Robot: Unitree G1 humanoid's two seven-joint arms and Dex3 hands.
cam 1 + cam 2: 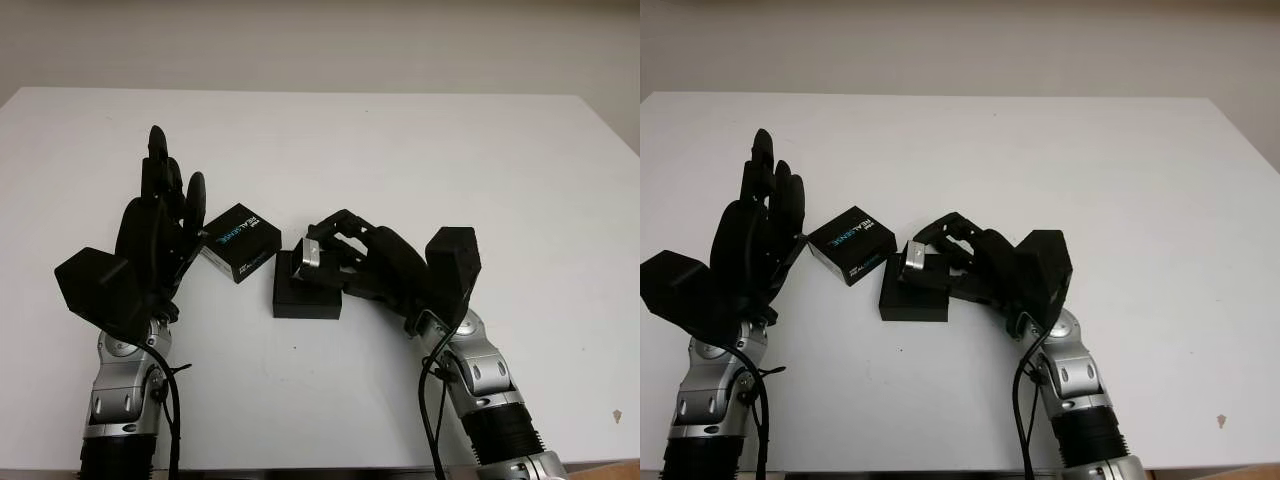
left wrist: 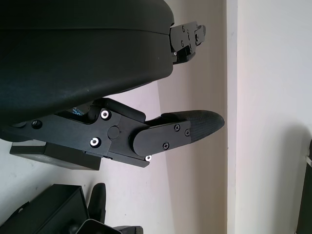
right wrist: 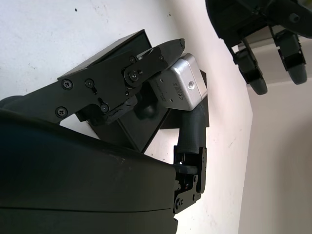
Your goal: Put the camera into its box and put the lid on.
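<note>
Two black hands work over the white table point(image 1: 400, 150). Nearest, the right hand point(image 1: 375, 262) has its fingers point(image 3: 146, 63) curled around a small silver camera point(image 1: 311, 253), gripping it from both sides. It holds the camera just above the open black box point(image 1: 305, 295), over the box's far edge; from the right wrist view the camera looks tilted and not yet seated in the tray. I cannot tell whether anything else lies inside the box, since the hand covers much of it. Just beside the box, to the left and a little farther back, lies the black lid point(image 1: 238, 242) with light lettering on top, turned at an angle. The left hand point(image 1: 160, 225) is open, upright at the lid's left side, holding nothing
</note>
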